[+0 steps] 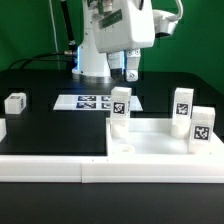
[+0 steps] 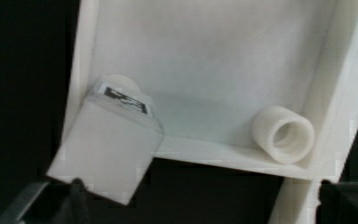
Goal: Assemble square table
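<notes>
You have legs [image 1: 120, 108] standing upright on the tabletop slab [image 1: 150, 150], seemingly fitted, though I can't confirm it. One leg [image 1: 15, 102] lies well apart. The gripper [image 1: 127, 70] hangs above the slab, released and empty.

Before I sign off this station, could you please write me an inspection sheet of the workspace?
Surface: black table, flat.
Job's things: white slab at the front, toward the exterior view's right; four tagged legs, three upright: one lying apart on the exterior view's left, one by the slab's corner, two at its right side.
Clutter: marker board near the arm's base; low white wall along the front.
Grippers: gripper open, holding nothing.
Cables: a loop by the arm's wrist.
Surroundings: green backdrop.
</notes>
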